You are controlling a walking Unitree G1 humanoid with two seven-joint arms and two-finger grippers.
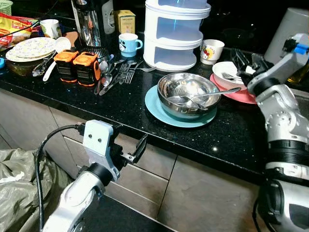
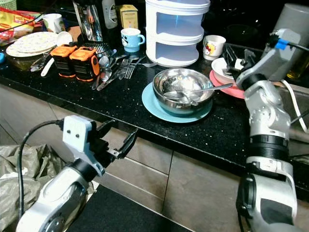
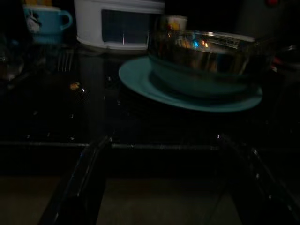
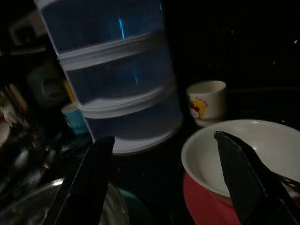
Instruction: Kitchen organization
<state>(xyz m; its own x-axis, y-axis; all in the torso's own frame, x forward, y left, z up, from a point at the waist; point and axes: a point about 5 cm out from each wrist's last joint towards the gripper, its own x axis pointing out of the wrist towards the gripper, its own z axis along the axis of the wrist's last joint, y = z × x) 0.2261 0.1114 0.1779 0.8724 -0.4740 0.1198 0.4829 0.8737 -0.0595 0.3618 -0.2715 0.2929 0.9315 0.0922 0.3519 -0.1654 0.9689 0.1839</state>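
Landmark: your steel bowl (image 1: 189,94) sits on the teal plate (image 1: 159,112) near the front edge of the black counter (image 1: 96,104); a spoon (image 1: 212,94) lies in the bowl with its handle out over the rim toward the red plate.
Left gripper: you have the left gripper (image 1: 129,151) just above counter height, at the front edge, to the robot's left of the bowl; its fingers (image 3: 77,187) stand spread apart with nothing between them; the wrist camera looks level across the counter at the teal plate and bowl.
Right gripper: your right gripper (image 4: 164,178) is over the counter to the right of the bowl, by the white bowl (image 1: 227,71) on the red plate (image 1: 241,95); the fingers (image 4: 248,180) are wide apart and empty; one finger crosses in front of the white bowl's rim, touching or not you can't tell.
Behind the bowl: the white tiered container (image 1: 175,34) stands just behind it; a cartoon mug (image 1: 211,50) to the container's right; a blue mug (image 1: 128,44) to its left.
Left of the bowl: a loose pile of cutlery (image 1: 116,75) lies on the counter; beyond it two orange-and-black battery packs (image 1: 77,66); further left, a patterned plate (image 1: 31,48).
Floor: a grey-green bag (image 1: 19,188) lies well below and left of the bowl.
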